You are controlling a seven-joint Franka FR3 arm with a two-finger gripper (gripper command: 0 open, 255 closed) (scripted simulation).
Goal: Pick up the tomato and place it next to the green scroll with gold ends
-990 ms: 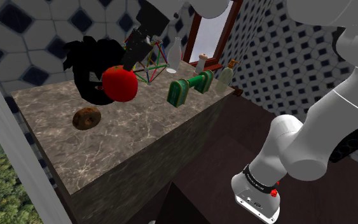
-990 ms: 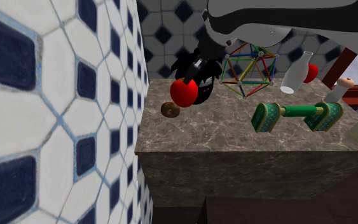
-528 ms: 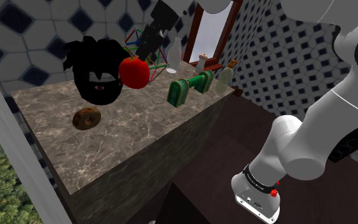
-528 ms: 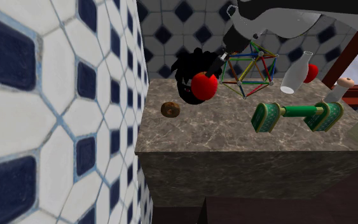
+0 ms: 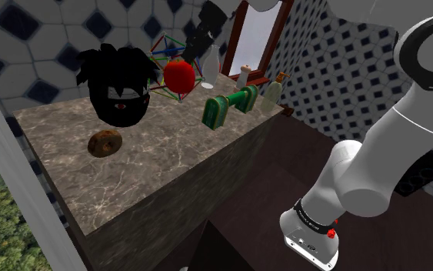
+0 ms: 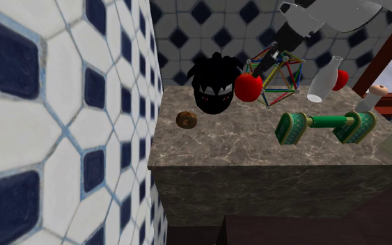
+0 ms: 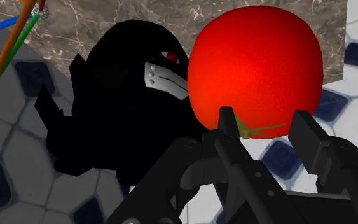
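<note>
Pincer [image 7: 263, 124]: black, squeezing the round red tomato [image 5: 179, 75] tight.
Tomato: up in the air, between the black spiky head [image 5: 117, 85] and the coloured stick frame [image 6: 279, 82].
Change: carried toward the shoulder view's right, closer to the green scroll with gold ends [image 5: 228, 105].
Meaning: nearly there; next, down onto the brown marble counter [image 5: 153, 165] beside the scroll.

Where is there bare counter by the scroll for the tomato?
Bare marble for the tomato lies between the scroll and the brown lump, out to the counter's edge. The back is crowded: black head, wire frame, bottle.
</note>
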